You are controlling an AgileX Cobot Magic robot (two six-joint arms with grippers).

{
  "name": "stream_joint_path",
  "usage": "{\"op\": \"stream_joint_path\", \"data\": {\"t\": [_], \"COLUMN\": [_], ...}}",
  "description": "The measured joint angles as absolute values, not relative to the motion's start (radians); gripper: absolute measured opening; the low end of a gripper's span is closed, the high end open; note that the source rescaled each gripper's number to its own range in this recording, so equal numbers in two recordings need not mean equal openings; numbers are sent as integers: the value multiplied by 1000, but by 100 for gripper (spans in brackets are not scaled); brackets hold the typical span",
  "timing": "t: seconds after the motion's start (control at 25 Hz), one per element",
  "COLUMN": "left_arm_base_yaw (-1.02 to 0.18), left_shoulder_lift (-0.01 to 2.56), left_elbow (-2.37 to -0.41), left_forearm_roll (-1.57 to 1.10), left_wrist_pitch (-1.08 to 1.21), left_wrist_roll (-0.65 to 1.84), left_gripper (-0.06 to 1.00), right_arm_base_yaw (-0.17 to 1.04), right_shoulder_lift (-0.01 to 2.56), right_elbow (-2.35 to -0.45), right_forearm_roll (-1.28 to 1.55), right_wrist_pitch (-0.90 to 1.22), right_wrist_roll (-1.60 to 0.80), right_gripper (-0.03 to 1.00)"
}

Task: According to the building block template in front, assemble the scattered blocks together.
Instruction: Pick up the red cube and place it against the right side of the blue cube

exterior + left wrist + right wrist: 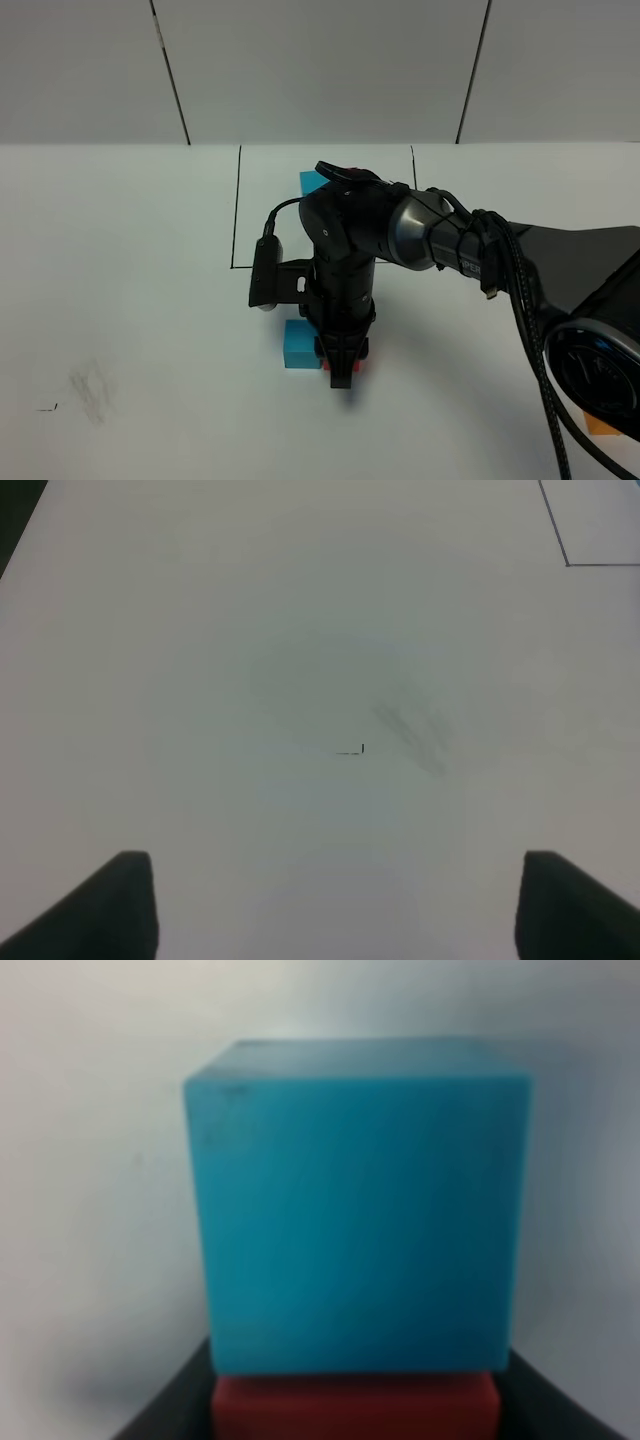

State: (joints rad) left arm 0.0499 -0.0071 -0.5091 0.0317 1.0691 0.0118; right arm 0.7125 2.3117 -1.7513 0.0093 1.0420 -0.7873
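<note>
While left tool (pixel 337 860) gapes over open table (pixel 200 630), right tool (pixel 343 378), closed, meets red cube (pixel 355 1405) touching blue cube (pixel 355 1210).

The right arm (pixel 440 240) reaches in across the middle, wrist bent straight down, its end effector (pixel 342 374) clamped on a red block (pixel 355 1405). The left end effector (pixel 335 900) hangs high, fingers (pixel 125 905) spread wide with nothing between them.

Black arm (pixel 345 262), silver joint (pixel 412 232), cable (pixel 527 320)
</note>
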Motion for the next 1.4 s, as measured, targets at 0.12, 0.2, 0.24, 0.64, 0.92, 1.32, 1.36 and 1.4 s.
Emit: {"op": "stream_joint_path", "data": {"t": [0.12, 0.2, 0.24, 0.64, 0.92, 1.32, 1.36, 1.4], "left_arm_base_yaw": [50, 50, 50, 50, 50, 50, 50, 50], "left_shoulder_lift": [-7, -7, -7, -7, -7, -7, -7, -7], "left_elbow": [-509, -509, -509, -509, -509, -509, -509, -509], "left_forearm_roll": [32, 32, 32, 35, 36, 36, 36, 36], "left_wrist_pitch": [1069, 1069, 1069, 1069, 1069, 1069, 1069, 1069], "left_wrist_roll": [12, 12, 11, 11, 11, 11, 11, 11], "left_gripper": [84, 84, 84, 84, 84, 84, 84, 84], "right_arm_base_yaw": [716, 717, 717, 719, 720, 720, 720, 720], "right_shoulder_lift": [2312, 2312, 2312, 2312, 2312, 2317, 2317, 2317], "right_elbow": [-1751, -1751, -1751, -1751, -1751, -1750, -1750, -1750], "right_forearm_roll": [11, 11, 11, 13, 13, 13, 12, 10], "right_wrist_pitch": [1034, 1034, 1034, 1027, 1026, 1011, 1010, 1010], "right_wrist_roll": [-786, -786, -786, -758, -747, -702, -695, -689], "right_gripper": [0, 0, 0, 0, 0, 32, 40, 47]}}
